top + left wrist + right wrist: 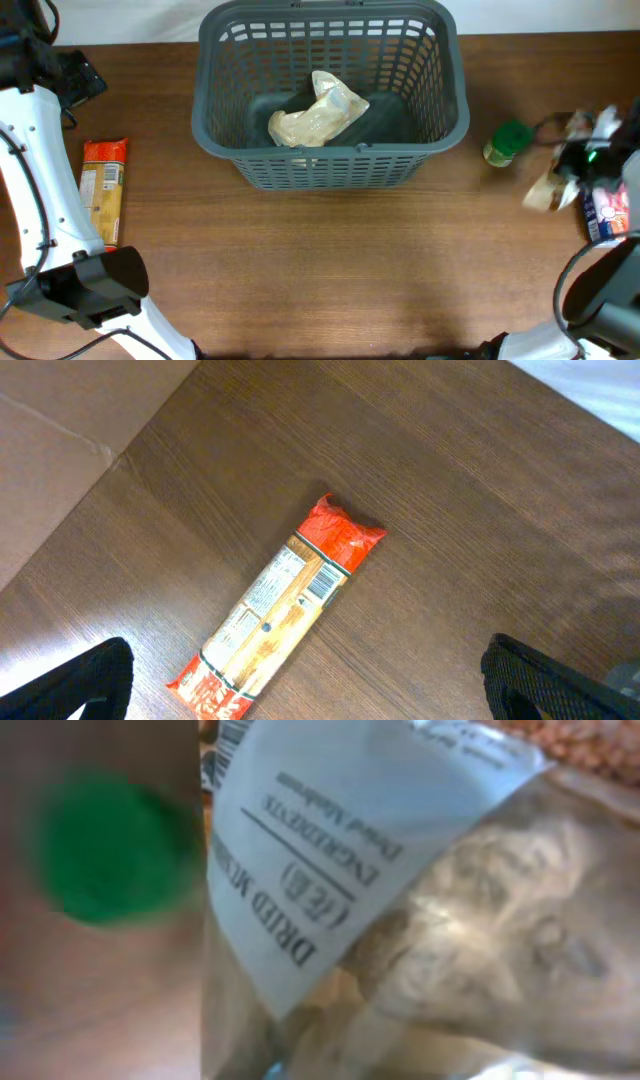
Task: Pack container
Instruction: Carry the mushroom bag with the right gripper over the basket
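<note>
The dark grey basket [330, 172] stands at the back middle of the table. It holds a clear bag of beige food [318, 112]. My right gripper [590, 160] is at the far right, shut on a clear bag of dried mushrooms [548, 190]. That bag fills the right wrist view [450, 920] with its white label and hides the fingers. My left gripper [310, 690] is wide open and empty above an orange pasta packet [280, 605], which lies flat at the left of the table [103, 190].
A green-lidded jar [508, 143] stands right of the basket, just left of the held bag; it shows blurred in the right wrist view [110, 850]. A blue and red packet [608, 212] lies at the right edge under my right arm.
</note>
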